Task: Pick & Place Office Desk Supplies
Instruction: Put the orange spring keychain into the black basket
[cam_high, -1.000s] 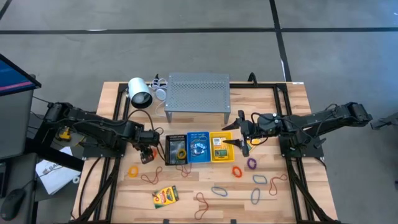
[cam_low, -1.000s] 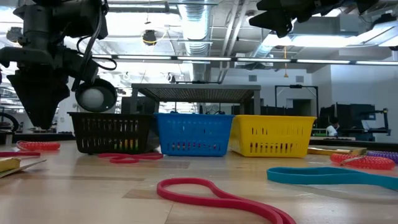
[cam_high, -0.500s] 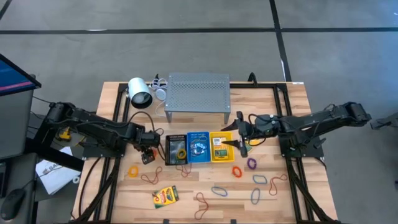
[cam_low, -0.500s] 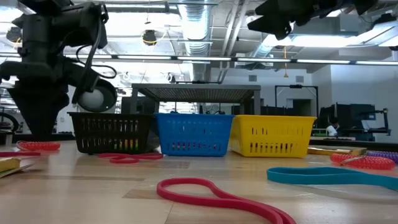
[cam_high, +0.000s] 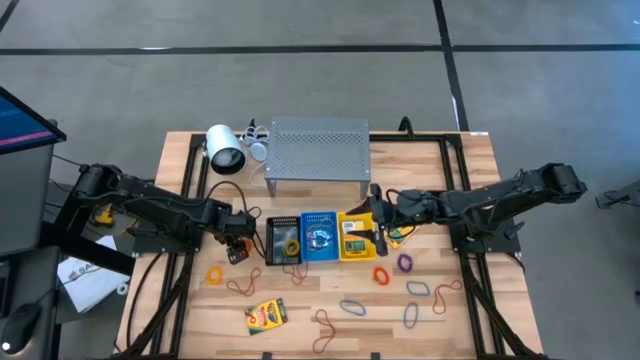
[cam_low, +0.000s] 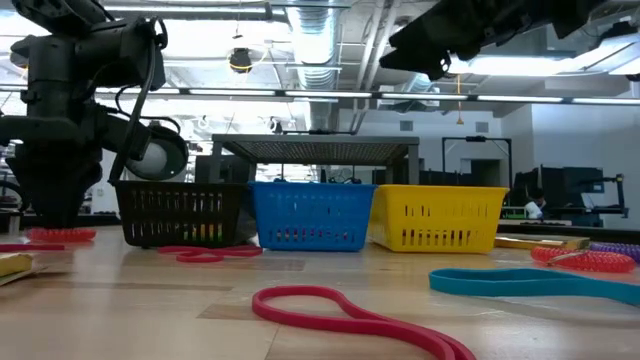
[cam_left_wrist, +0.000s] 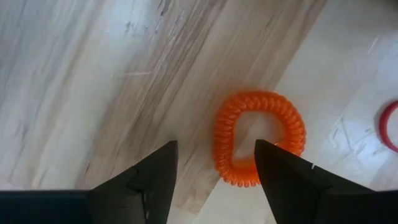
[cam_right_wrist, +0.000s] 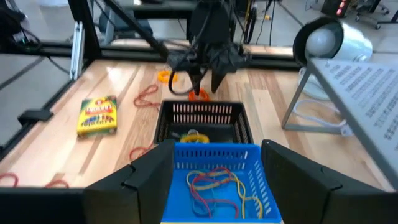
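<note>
An orange coiled loop (cam_left_wrist: 258, 102) lies flat on the wood left of the black basket (cam_high: 282, 240). My left gripper (cam_left_wrist: 216, 144) points straight down just above it, open, its fingers astride the loop's far side; the low view shows this gripper (cam_low: 50, 215) close to the table. Open and carrying nothing, my right gripper (cam_high: 376, 236) hangs over the yellow basket (cam_high: 353, 238), looking across the blue basket (cam_right_wrist: 214, 180), which holds thin rubber bands. A yellow-and-green crayon box (cam_high: 265, 315) and several loose loops (cam_high: 404, 263) lie on the near half of the table.
The three baskets stand in a row mid-table. Behind them are the grey perforated shelf (cam_high: 318, 150) and a white cylinder (cam_high: 225, 150). A red band (cam_low: 340, 310) and a teal band (cam_low: 530, 283) lie near the front edge. Another orange loop (cam_high: 213, 273) lies near the left gripper.
My left gripper has sunk straight down toward the orange coiled loop, staying open. My right gripper has moved toward the table's left and a little down, from over the yellow basket's right part to further over it, still open.
</note>
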